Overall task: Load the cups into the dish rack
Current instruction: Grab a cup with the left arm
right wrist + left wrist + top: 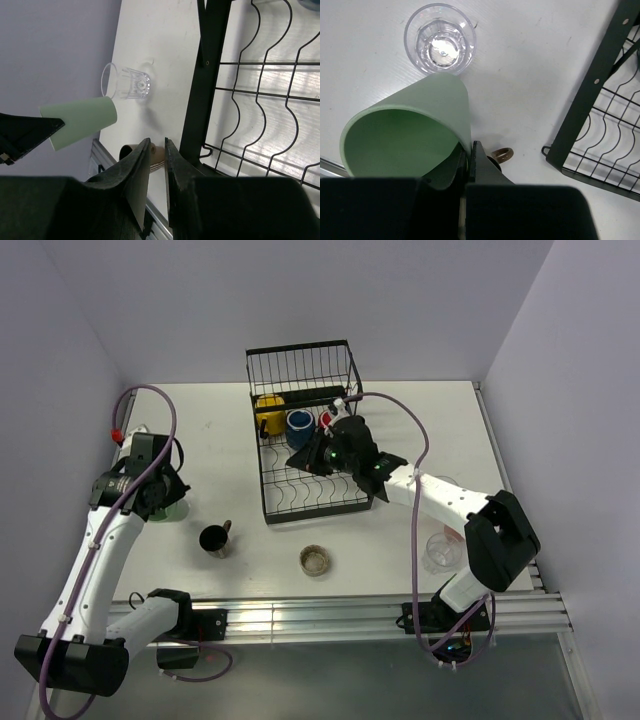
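Above the white table, the left gripper pinches the green tumbler, dish rack to its right. The right gripper hangs barely parted, empty.

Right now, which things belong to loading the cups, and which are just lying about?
Job: dish rack; yellow mug, navy mug, red mug in it; black mug, brownish glass, left clear glass, right clear glass on the table; green tumbler in left hand.
Not the job: table, front rail, purple cables.
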### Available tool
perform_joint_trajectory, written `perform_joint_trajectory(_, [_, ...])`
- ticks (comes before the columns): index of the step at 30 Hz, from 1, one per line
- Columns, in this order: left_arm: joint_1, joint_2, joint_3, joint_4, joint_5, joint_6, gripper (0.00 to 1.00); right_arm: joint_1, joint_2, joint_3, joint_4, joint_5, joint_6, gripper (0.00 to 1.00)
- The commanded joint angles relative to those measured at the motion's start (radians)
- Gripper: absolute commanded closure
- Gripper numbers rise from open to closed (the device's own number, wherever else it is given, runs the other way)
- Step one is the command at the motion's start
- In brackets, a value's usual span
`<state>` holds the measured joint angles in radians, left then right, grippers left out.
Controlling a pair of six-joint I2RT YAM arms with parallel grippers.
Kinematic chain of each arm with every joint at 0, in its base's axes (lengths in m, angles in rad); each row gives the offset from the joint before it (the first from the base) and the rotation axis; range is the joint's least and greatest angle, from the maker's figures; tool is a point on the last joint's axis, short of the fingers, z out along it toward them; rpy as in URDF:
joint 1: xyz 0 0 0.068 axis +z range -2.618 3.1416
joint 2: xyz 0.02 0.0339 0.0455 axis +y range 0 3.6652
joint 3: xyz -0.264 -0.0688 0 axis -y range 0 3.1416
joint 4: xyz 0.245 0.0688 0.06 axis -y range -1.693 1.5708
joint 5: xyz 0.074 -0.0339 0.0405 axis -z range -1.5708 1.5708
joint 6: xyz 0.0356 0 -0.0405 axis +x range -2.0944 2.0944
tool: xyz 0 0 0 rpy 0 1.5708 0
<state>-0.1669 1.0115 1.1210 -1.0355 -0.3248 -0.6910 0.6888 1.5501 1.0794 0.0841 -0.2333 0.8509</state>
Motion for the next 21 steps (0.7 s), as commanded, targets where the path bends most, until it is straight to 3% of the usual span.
perform_joint_trajectory(1, [0.004, -0.014, 0.059, 0.040, 0.032, 0.027, 1.00, 0.014, -0.033, 0.047, -0.007, 0.020, -0.019, 0.75])
perform_joint_trajectory(9, [0.004, -0.045, 0.112, -0.006, 0.138, 0.042, 1.00, 0.029, -0.044, 0.057, -0.023, 0.020, -0.024, 0.75])
perform_joint_trajectory(15, [0.004, -0.103, 0.180, 0.043, 0.355, 0.036, 1.00, 0.029, -0.079, 0.085, -0.052, 0.022, -0.038, 0.71])
perform_joint_trajectory(18, [0.004, -0.119, 0.168, 0.132, 0.478, 0.038, 1.00, 0.028, -0.103, 0.108, -0.076, 0.025, -0.050, 0.64])
perform_joint_trajectory(21, [0.006, -0.140, 0.131, 0.244, 0.569, 0.038, 1.00, 0.029, -0.133, 0.138, -0.110, 0.029, -0.068, 0.46])
